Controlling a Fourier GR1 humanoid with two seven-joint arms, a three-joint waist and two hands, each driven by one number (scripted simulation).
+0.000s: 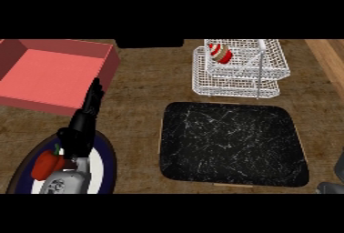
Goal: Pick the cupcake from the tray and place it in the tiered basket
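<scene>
brown counter carries a black marble tray.

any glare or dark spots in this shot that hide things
Head view: no glare; the white streaks on the tray are its pattern. The cupcake reads clearly through the basket wire. Head view, left side: the black left hand blends into the dark plate rim.

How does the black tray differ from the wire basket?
The tray is black, marbled, solid and flat; the basket is white wire in two tiers. The tray holds nothing; the basket holds the cupcake. Both sit on the wooden counter.
</scene>
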